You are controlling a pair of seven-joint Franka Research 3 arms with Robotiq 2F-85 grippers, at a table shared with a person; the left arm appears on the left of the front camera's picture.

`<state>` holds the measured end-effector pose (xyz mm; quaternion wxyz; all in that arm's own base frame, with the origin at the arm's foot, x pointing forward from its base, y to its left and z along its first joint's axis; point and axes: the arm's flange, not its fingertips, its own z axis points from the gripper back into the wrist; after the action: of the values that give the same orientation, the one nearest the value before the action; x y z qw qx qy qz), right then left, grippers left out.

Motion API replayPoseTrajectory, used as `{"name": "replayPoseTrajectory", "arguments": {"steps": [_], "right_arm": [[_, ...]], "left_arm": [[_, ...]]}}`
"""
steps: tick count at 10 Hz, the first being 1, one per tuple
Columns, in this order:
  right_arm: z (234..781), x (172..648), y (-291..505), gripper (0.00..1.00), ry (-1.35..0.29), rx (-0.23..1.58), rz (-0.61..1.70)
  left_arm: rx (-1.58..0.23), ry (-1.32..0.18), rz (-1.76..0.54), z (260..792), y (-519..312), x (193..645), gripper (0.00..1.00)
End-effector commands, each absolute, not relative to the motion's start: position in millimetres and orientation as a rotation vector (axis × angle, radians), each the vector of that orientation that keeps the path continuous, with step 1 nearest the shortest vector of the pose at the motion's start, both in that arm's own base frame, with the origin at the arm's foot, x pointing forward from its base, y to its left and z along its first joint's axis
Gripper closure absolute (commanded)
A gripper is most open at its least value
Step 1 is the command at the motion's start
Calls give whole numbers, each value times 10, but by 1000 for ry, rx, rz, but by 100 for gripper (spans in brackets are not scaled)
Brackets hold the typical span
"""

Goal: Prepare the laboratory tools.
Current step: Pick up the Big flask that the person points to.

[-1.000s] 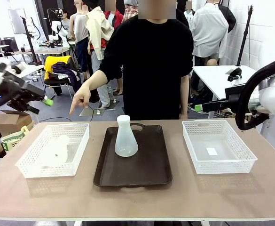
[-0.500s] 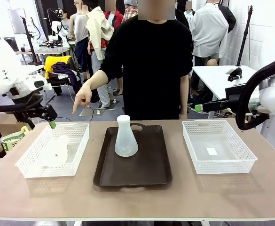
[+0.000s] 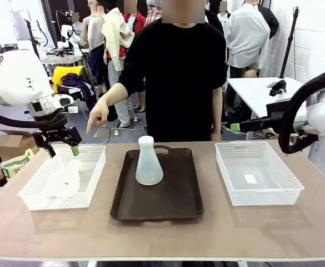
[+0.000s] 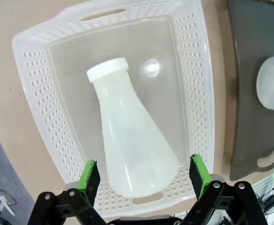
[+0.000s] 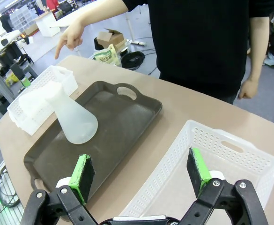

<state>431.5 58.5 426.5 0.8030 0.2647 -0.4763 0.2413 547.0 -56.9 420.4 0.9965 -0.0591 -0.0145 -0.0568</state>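
One translucent whitish flask (image 3: 66, 178) lies on its side in the left white mesh basket (image 3: 93, 177). The left wrist view shows this flask (image 4: 127, 145) from above, its capped neck pointing away. My left gripper (image 3: 62, 147) hangs open over the basket's near half, its green pads (image 4: 90, 176) on either side of the flask's wide base and above it. A second flask (image 3: 149, 161) stands upright on the dark brown tray (image 3: 179, 194). My right gripper (image 3: 234, 127) is open, high above the table's right side; past its left finger I see the tray's flask (image 5: 73, 119).
A person in black stands at the far side, one hand (image 3: 97, 118) pointing down toward the left basket. An empty white mesh basket (image 3: 273, 192) with a small label sits on the right. The table's front strip is bare.
My left arm has swung in from the far left and come down over the left basket's near half. The right arm, both flasks and the pointing hand have stayed put.
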Motion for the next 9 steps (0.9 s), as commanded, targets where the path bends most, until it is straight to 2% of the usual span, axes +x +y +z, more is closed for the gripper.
{"name": "replayPoseTrajectory", "arguments": {"steps": [1, 5, 7, 9], "right_arm": [[4273, 4304, 587, 0, -1011, 568, 508], [4273, 4304, 587, 0, -1011, 568, 508], [4273, 4304, 587, 0, -1011, 568, 508], [4273, 4304, 587, 0, -1011, 568, 508]], "left_arm": [[-114, -26, -130, 4272, -580, 5403, 0], [-117, -29, -120, 4223, -589, 5461, 0], [-39, -91, -31, 4023, -641, 5682, 0], [-34, -75, 0, 3804, -628, 5930, 0]]}}
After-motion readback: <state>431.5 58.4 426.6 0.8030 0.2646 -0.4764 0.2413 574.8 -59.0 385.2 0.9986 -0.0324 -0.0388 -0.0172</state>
